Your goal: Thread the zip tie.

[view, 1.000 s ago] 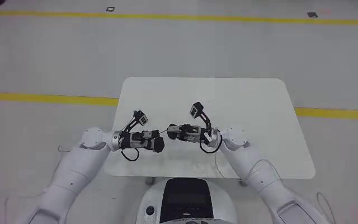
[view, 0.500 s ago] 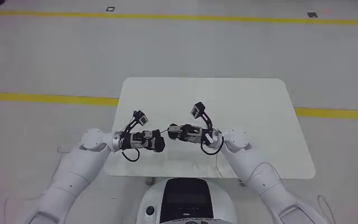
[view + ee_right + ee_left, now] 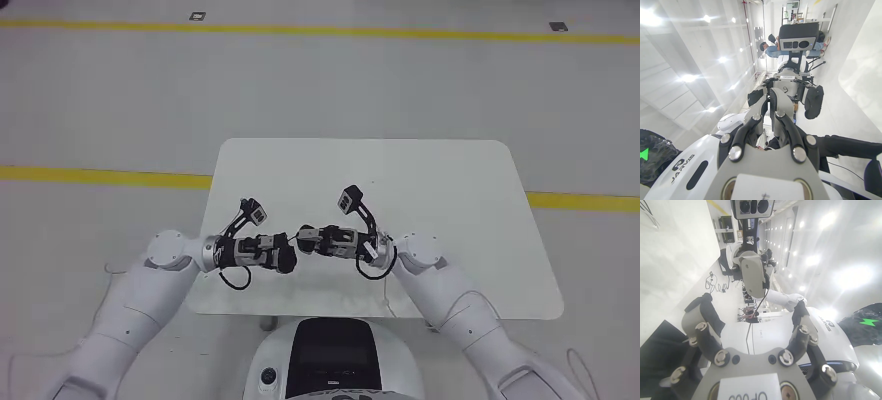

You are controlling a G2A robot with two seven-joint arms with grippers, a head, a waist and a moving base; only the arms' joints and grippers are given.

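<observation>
Facing tip to tip over one bench [image 3: 450, 200]: left gripper [image 3: 752, 303] with fingers apart, right gripper [image 3: 769, 100] with fingers clamped on one zip tie [image 3: 747, 340].

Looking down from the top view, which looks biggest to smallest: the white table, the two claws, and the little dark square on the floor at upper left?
1. White table.
2. Left claw and right claw: they look about alike, so unranked.
3. Dark floor square.

White table [image 3: 450, 190]; yellow floor stripes [image 3: 100, 176]; black zip tie [image 3: 761, 301]; left tool [image 3: 753, 303], right tool [image 3: 765, 98] grey, black-tipped.
</observation>
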